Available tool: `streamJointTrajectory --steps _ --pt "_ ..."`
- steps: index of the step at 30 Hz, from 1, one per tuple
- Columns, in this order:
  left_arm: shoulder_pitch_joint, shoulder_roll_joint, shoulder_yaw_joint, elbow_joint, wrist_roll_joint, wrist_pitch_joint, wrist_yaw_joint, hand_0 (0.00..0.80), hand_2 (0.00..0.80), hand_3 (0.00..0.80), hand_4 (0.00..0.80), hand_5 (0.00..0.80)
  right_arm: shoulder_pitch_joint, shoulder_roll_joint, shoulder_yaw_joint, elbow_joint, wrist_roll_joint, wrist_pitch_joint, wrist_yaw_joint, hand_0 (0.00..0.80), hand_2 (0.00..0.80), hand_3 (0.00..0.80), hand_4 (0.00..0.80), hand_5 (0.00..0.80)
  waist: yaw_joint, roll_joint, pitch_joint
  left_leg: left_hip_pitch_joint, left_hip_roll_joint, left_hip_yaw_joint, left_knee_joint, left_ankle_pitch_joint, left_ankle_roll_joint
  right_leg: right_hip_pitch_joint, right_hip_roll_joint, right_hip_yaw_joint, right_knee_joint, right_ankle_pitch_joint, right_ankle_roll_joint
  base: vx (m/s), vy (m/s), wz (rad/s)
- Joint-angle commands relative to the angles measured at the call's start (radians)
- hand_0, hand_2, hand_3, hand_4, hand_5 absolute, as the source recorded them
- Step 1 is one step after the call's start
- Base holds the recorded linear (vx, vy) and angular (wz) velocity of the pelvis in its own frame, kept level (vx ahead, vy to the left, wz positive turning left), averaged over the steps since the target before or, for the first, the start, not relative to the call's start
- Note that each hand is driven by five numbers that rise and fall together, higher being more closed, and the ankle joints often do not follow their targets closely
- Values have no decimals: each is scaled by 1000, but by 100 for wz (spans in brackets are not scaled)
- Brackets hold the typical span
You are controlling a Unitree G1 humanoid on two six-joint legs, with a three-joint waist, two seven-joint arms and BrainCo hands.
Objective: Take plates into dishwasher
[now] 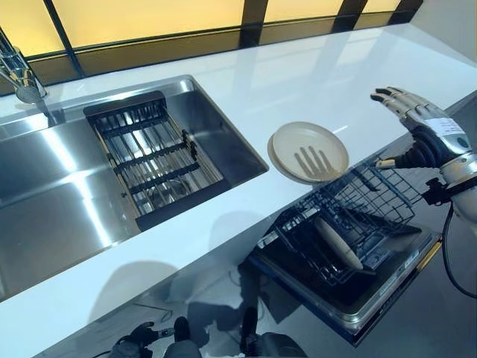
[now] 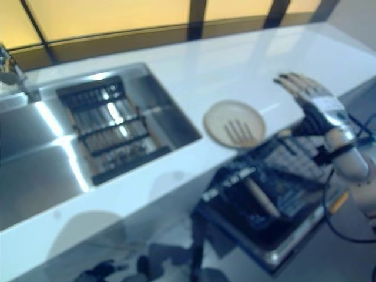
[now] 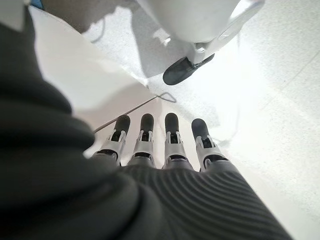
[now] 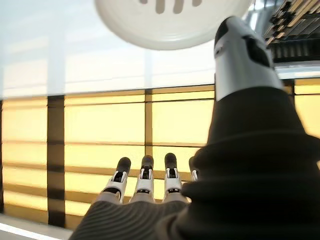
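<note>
Right wrist view: right hand [image 1: 417, 123] fingers [image 4: 145, 177] straight, empty, apart from plate [image 1: 309, 151].

Steel sink [image 1: 59, 201] sitting in white desk [image 1: 313, 82], dark rack [image 1: 153, 156] lying inside its right half; faucet [image 1: 19, 74] standing at far-left corner; amber window panels [image 1: 141, 19] glowing behind.

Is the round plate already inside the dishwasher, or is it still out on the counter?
Still out. The plate lies flat on the white counter at its front edge, just above the open dishwasher rack. The right hand is beside it, open.
</note>
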Motion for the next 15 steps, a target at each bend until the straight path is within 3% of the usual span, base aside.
streamJointTrajectory --steps 1,7,15 --pt "-48 -8 -5 42 69 -10 -5 0 0 0 0 0 -84 40 9 -59 119 38 82 0 0 0 0 0 14 32 -15 6 25 -33 -4 -48 23 30 -35 9 177 -124 47 -32 -17 5" --pt "-66 -21 -8 55 77 -11 -11 0 0 0 0 0 -102 164 77 -99 138 107 175 0 0 0 0 0 17 43 -11 6 29 -37 -4 -41 15 37 -34 2 166 -131 39 -18 -5 4" --pt "-77 -31 -17 40 76 5 -16 0 0 0 0 0 -117 240 143 -72 119 137 226 0 0 0 0 0 25 54 -14 8 31 -41 -4 -36 12 44 -37 -6 161 -133 38 1 2 1"
